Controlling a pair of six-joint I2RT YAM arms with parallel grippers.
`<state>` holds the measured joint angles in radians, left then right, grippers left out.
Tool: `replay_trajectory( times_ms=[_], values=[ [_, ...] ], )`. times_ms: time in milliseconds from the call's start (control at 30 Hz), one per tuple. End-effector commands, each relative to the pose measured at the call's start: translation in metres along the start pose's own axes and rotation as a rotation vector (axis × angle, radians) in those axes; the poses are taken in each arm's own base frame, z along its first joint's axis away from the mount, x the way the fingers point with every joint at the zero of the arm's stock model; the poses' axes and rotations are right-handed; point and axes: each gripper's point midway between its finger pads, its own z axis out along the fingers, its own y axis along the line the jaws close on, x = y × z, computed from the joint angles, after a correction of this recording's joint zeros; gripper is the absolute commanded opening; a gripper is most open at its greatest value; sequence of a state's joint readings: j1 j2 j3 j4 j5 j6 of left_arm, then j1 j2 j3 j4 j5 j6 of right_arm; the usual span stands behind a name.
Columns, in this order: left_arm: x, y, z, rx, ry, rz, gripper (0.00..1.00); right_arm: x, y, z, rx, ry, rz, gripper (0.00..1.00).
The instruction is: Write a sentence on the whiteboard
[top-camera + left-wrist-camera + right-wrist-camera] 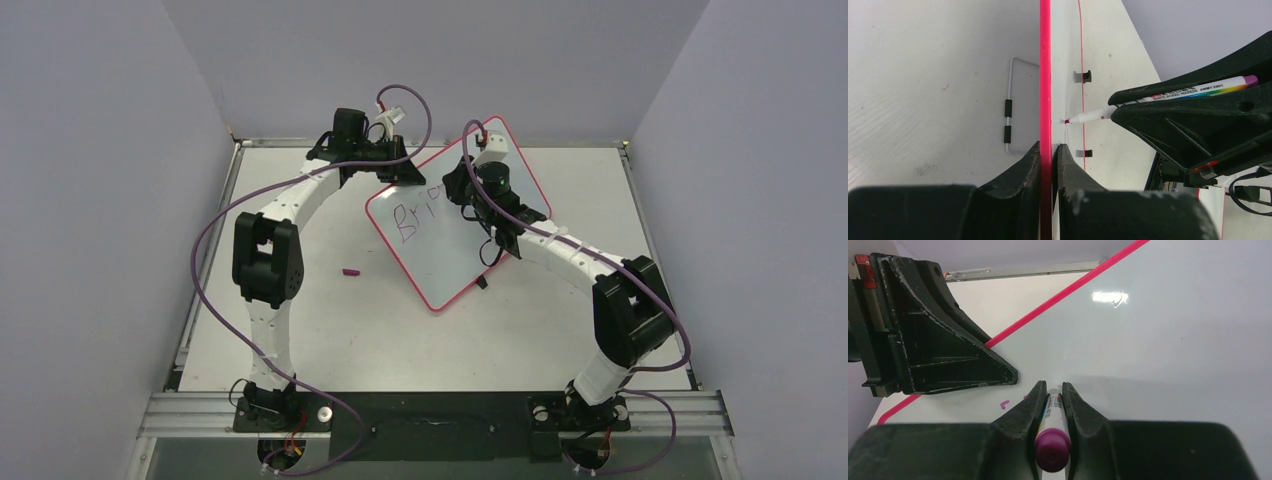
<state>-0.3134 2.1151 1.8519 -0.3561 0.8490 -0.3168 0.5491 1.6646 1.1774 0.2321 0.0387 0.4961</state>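
From above, the glossy whiteboard (445,255), thin pink frame and rounded corners, sits askew on the matte counter (330,330). The magenta sentence (410,222) starts near its 10 o'clock corner. Counter runs wide toward 6 and 8 o'clock, with a small cap (351,271) there.

Left wrist: my left tool (1049,147) is clenched on the board's edge.

Right wrist: my right tool (1054,387) grasps the marker (1052,445), the board at 12 o'clock.

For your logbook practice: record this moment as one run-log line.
left gripper: shut on whiteboard edge | right gripper: shut on whiteboard marker | marker tip: at board face | sentence: begun, "Bri" readable
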Motion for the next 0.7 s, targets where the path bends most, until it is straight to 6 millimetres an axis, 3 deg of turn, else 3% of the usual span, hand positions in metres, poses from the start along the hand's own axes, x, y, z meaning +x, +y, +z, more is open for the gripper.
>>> replay_trajectory(
  times_ms=[0, 367, 667],
  values=[
    [-0.012, -0.028, -0.006, 0.035, -0.026, 0.157, 0.00, 0.004, -0.006, -0.006, 0.006, -0.002, 0.009, 0.00],
    [-0.012, -0.028, -0.006, 0.034, -0.028, 0.158, 0.00, 0.028, -0.013, -0.030, 0.011, 0.029, 0.031, 0.00],
    [-0.012, -0.029, -0.006, 0.033, -0.029, 0.158, 0.00, 0.026, -0.003, -0.037, -0.010, 0.022, 0.036, 0.00]
  ],
)
